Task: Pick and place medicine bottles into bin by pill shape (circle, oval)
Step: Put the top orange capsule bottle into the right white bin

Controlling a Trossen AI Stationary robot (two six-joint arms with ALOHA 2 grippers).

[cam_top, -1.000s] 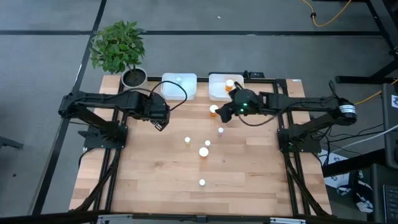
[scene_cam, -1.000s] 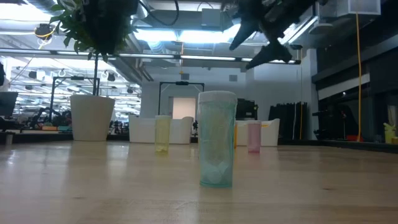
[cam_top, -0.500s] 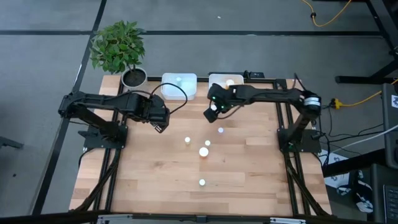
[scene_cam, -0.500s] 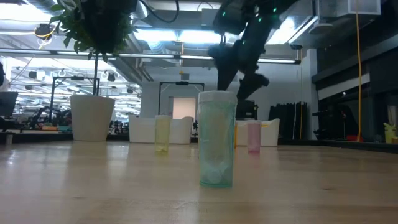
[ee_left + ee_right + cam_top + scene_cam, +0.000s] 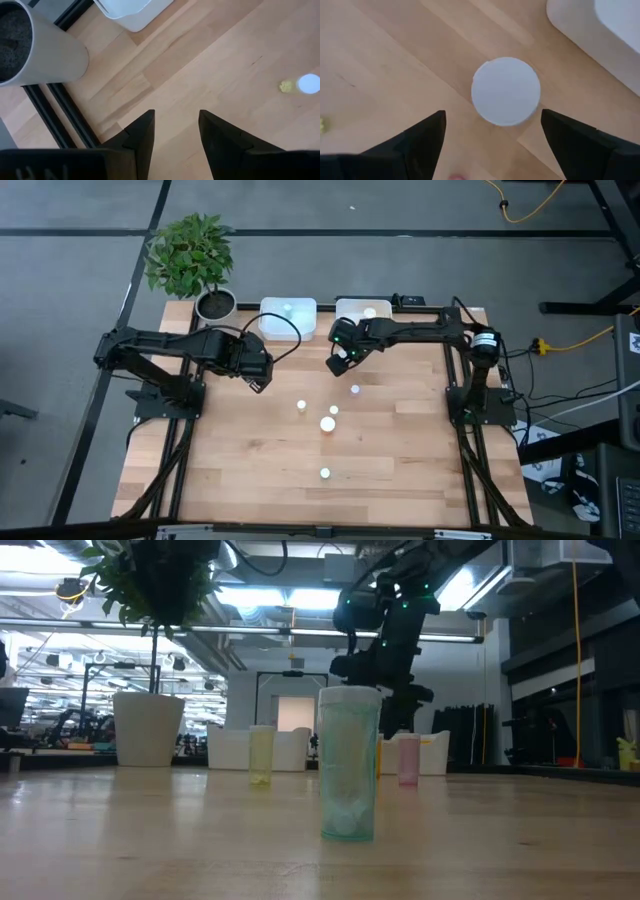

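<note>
Right wrist view: a bottle (image 5: 505,90) with a round white cap stands upright on the bench (image 5: 395,65) straight below my right jaws (image 5: 492,132), between the two spread fingers (image 5: 417,137), which sit wide apart and touch nothing. Just past the bottle, on its far side from my fingers, is the corner of a white bin (image 5: 600,35).

From above, my right jaws (image 5: 340,360) hang over the bench's rear middle, just in front of the two bins (image 5: 290,318) (image 5: 362,313). Five more white-capped bottles stand toward the bench's middle and front: one (image 5: 355,390) nearest my right jaws, a pair (image 5: 301,406) (image 5: 333,411) farther on, a bigger cap (image 5: 327,423) beside them, and one (image 5: 325,473) well apart near the front.

My left jaws (image 5: 175,132) wait open and empty over bare wood at the bench's left rear, near the plant pot (image 5: 37,47); a bottle (image 5: 308,83) stands well off from them.
</note>
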